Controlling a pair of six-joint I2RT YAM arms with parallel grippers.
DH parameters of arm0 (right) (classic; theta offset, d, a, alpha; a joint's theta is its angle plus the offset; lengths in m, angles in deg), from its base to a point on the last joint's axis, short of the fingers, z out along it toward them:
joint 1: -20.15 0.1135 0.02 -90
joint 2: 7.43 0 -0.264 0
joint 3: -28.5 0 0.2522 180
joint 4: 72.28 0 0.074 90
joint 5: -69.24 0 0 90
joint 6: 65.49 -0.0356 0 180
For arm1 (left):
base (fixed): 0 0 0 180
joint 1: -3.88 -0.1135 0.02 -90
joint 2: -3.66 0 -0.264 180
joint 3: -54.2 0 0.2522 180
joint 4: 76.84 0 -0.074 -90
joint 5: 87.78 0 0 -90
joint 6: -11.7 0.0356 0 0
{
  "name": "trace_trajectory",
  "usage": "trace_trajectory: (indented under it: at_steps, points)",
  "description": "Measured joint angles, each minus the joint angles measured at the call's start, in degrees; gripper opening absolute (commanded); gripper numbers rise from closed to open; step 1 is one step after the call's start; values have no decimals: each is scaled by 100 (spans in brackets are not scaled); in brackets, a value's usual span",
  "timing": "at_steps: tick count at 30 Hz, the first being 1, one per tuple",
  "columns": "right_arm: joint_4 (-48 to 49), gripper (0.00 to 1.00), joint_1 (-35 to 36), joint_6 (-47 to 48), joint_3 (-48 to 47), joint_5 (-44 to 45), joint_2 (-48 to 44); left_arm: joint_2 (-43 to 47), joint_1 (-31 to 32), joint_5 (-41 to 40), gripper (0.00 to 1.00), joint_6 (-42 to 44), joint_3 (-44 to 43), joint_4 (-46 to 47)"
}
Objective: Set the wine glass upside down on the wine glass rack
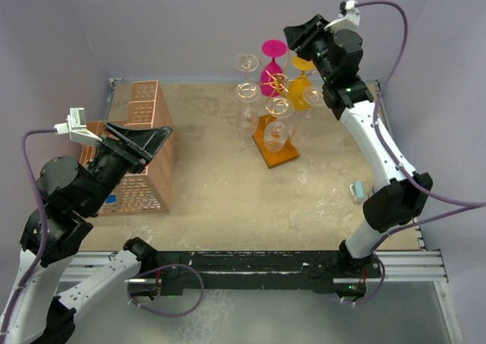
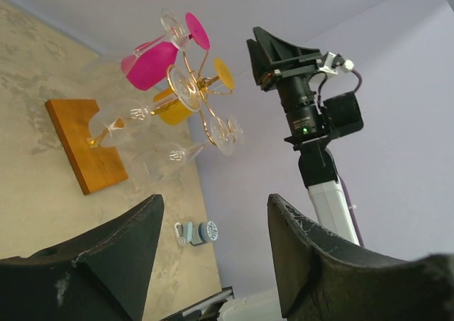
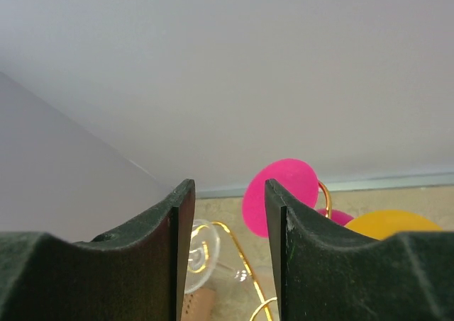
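Top view: the rack (image 1: pixel 281 156) stands back-centre. Glasses hang bowl-down from its scroll arms by their feet, a pink glass (image 1: pixel 272 77) and a yellow glass (image 1: pixel 301 95) among clear ones. Which is the task's glass cannot be told; neither gripper holds one. The right gripper (image 1: pixel 302 34) hovers above and behind the rack. The left gripper (image 1: pixel 148 143) sits over the crate (image 1: pixel 144 101), well apart, leaving the rack room.

Left wrist: jaws wide, empty; bare table lies near the rack.

Right wrist: jaws narrowly parted, empty. The pink foot is just below and the wall close behind, so rearward room is judged tight.
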Motion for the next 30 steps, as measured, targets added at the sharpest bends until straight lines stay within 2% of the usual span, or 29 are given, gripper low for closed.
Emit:
trace_trajectory:
  at_steps: [5,9,15,20,30]
  points:
    - [295,53,0,229,415,4,-833,-46,0,-170,59,433,-330,-365]
    - [649,63,0,385,1425,63,-2024,-63,0,-555,61,960,-614,-774]
    - [680,79,0,763,3034,308,-4083,-59,0,-1283,63,1725,-916,-1473]
    - [247,80,0,1064,3609,627,-5294,-44,0,-1762,63,2166,-1067,-1858]
    - [-525,80,0,1198,3453,1384,-7112,39,0,-2275,63,2848,-1217,-2164]
